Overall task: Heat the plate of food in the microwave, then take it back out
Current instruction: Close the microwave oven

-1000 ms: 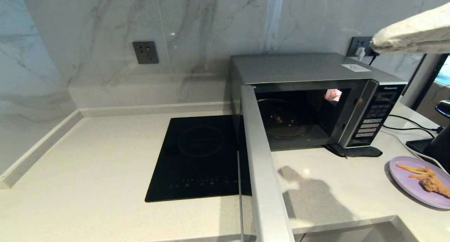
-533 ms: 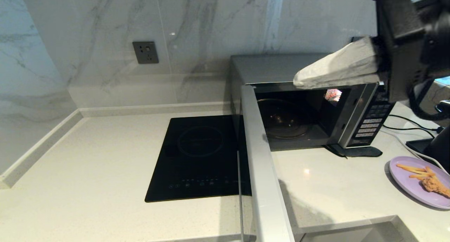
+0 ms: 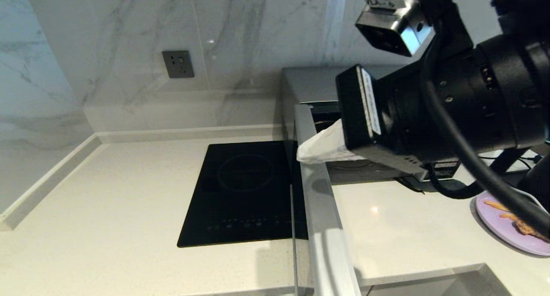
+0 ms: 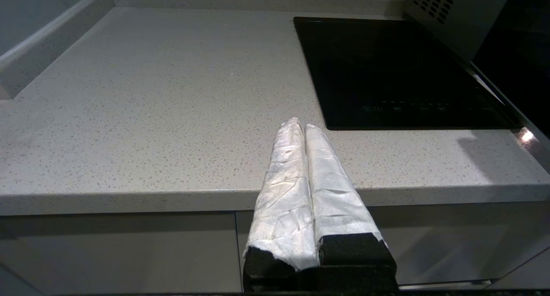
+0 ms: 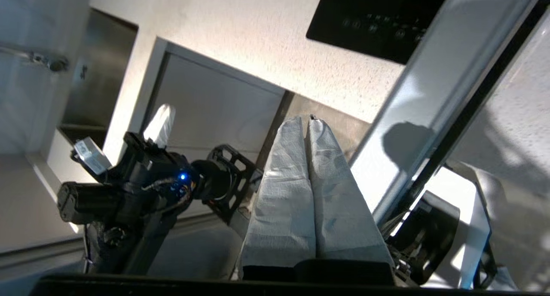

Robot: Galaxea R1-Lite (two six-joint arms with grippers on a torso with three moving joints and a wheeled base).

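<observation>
The microwave (image 3: 309,83) is seen with its door (image 3: 320,193) swung open, largely hidden by the right arm. The right claw (image 3: 300,153), clenched and empty, is held by the door's top edge. The plate of food (image 3: 502,227) rests on the table (image 3: 107,193) at the right. A black cooktop (image 3: 240,193) is set left of the door. The left claw (image 4: 299,126) is parked clenched at the table's front edge.

Silver-grey microwave (image 3: 309,83) with door swung open, lilac plate of food (image 3: 500,227) on counter beside it
</observation>
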